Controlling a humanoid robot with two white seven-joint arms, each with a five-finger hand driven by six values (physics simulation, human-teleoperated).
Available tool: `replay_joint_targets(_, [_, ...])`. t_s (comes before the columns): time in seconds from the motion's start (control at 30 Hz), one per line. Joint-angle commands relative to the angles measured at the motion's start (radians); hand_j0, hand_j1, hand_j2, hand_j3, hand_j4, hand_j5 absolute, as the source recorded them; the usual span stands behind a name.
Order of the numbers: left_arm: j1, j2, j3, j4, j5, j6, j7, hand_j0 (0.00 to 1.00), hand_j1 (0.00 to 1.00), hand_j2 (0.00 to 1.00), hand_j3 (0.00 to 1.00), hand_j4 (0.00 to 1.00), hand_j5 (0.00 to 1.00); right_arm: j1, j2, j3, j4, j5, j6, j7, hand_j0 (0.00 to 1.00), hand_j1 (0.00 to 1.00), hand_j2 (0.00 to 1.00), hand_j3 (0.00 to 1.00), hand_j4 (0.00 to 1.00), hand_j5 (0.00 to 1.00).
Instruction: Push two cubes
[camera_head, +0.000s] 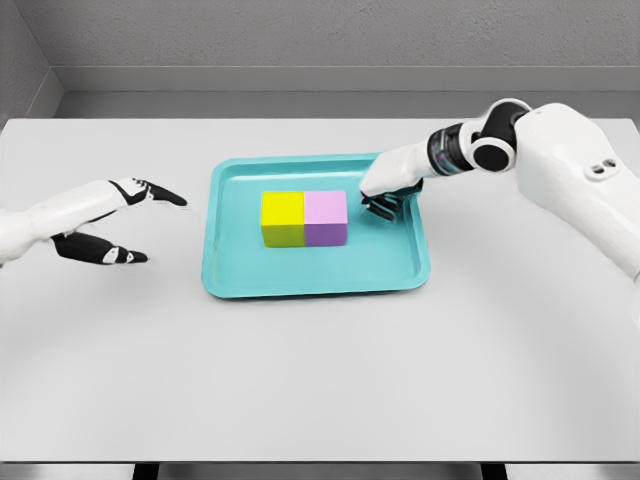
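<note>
So the bottom half of the frame is just the white table (320, 380), a big plain surface running edge to edge, with its near rim at the very bottom

Moving up to the middle left, the left hand (118, 222) hangs over the table, well apart from everything else. Its fingers are spread and relaxed, thumb side down low and the other dark-tipped fingers pointing toward the centre of the frame, and it's holding nothing

Centre of the frame has the teal tray (235, 270), a shallow rectangle with a raised lip, lying flat on the table. Inside it, roughly in the middle, the two cubes sit side by side and touching each other: the yellow cube (283, 219) on the left and the purple cube (325, 219) on the right, which has a paler pink top face and a darker violet front. Both are upright and lined up square with each other

Just right of the purple cube, over the tray's upper right part, is the right hand (384, 200). Its fingers are curled down and inward, gripping nothing, just beside the purple cube's right side. Whether they actually touch it is hard to tell from here

The right arm (560, 160) comes in from the upper right edge, big white shell with a dark wrist band

Behind all that is a grey wall (320, 40) across the top
</note>
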Motion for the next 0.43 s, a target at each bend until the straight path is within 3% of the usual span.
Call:
replay_joint_targets(0.0, [-0.002,-0.004,0.023,0.040,-0.016,0.002,0.001,1.00,1.00,1.00,1.00,1.00,1.00,0.000,-0.067,-0.101,-0.002,-0.001,0.002,0.000,0.15,0.15,0.15,0.15,0.15,0.15])
replay_joint_targets(0.07, [-0.005,-0.031,0.010,0.057,-0.051,0.002,0.001,1.00,1.00,1.00,1.00,1.00,1.00,0.002,-0.142,-0.171,-0.002,-0.003,0.002,0.000,0.18,0.18,0.18,0.18,0.18,0.18])
replay_joint_targets(0.13, [-0.005,-0.068,0.009,0.069,-0.091,0.002,0.001,1.00,1.00,1.00,1.00,1.00,1.00,0.014,-0.221,-0.268,0.006,-0.003,0.002,0.000,0.31,0.31,0.31,0.31,0.31,0.31])
replay_joint_targets(0.17, [-0.005,-0.070,0.009,0.071,-0.100,0.002,0.001,1.00,1.00,1.00,1.00,1.00,1.00,0.023,-0.263,-0.302,0.012,-0.003,0.002,0.000,0.48,0.48,0.48,0.48,0.48,0.48])
replay_joint_targets(0.2, [-0.006,-0.068,0.010,0.072,-0.101,0.002,0.001,1.00,1.00,1.00,1.00,1.00,1.00,0.038,-0.283,-0.319,0.037,-0.004,0.002,0.000,0.99,0.99,0.99,0.99,0.99,0.99])
replay_joint_targets(0.4, [-0.011,-0.068,0.010,0.098,-0.103,0.002,-0.001,1.00,1.00,1.00,1.00,1.00,1.00,0.054,-0.291,-0.322,0.060,-0.006,0.002,0.000,1.00,1.00,1.00,1.00,1.00,1.00])
